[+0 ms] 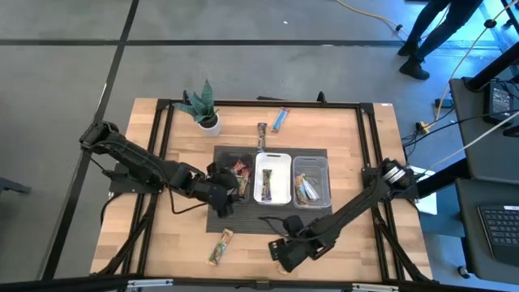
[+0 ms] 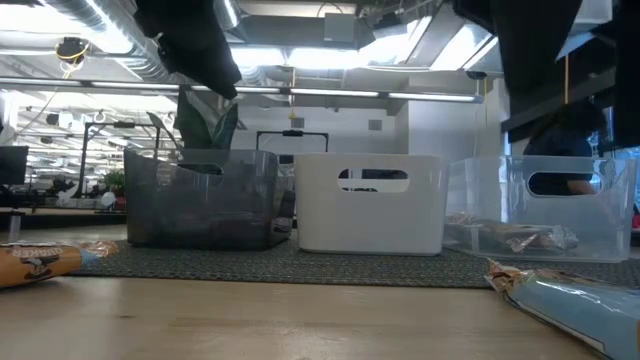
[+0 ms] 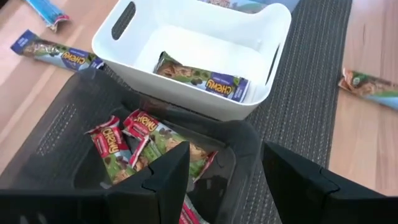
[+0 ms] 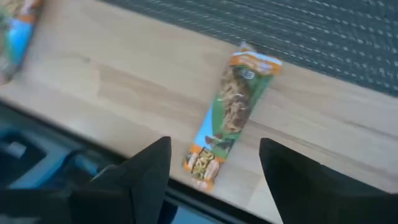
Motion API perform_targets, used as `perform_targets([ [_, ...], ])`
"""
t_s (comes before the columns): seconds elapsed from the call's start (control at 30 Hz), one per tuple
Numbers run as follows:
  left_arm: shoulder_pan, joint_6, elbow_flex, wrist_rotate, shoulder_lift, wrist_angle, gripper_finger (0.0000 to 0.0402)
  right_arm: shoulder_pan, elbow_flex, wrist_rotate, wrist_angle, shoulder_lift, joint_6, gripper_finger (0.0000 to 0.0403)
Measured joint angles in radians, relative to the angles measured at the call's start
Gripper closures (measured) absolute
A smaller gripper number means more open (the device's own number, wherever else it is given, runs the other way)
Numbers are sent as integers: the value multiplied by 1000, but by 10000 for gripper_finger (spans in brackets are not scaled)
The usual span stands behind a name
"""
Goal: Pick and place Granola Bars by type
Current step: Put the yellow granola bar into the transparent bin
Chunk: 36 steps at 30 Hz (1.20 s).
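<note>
1. Sorting looked partly done. Black tray (image 1: pixel 229 154) at 9 o'clock of the row held several red-wrapped bars (image 3: pixel 127 140); white tray (image 1: pixel 272 157) in the middle held one blue-ended Chewy bar (image 3: pixel 202 78); clear tray (image 1: pixel 311 161) at 3 o'clock held a few bars (image 1: pixel 305 190), type not readable.
2. Left to do, judging by the table: four loose bars. Blue bar (image 1: pixel 280 119) and dark bar (image 1: pixel 262 135) sat beyond the trays at 12 o'clock; tan-green bar (image 1: pixel 220 246) lay at 7 o'clock of the mat (image 1: pixel 316 219); a green-orange bar (image 4: pixel 227 118) lay on the wood just off the mat edge.
3. Left gripper (image 3: pixel 225 180) hung over the black tray's near end, jaws apart, nothing between them.
4. Right gripper (image 4: pixel 214 171) hovered low at the 6 o'clock table edge above the green-orange bar, jaws wide and straddling its near end, not touching as far as I could tell.
5. Axes: the tan-green bar ran roughly 1-to-7 o'clock in the high view. The green-orange bar ran nearly along the right gripper's reach, crimped orange end farthest from the fingers. The Chewy bar lay lengthwise along the white tray floor.
</note>
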Motion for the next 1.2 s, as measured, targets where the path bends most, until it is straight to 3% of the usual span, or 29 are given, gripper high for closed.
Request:
perform_targets([
  [0.23,0,36,0,7,0,-27,210,0,134,0,-63,142,60,155],
  [0.47,-7,36,0,7,0,-40,210,0,147,-53,-65,231,113,155],
  [1.03,-33,36,0,4,1,-42,210,-2,152,-96,-69,256,79,156],
  [1.2,-33,36,0,3,1,-42,210,-2,151,-116,-111,258,80,188],
])
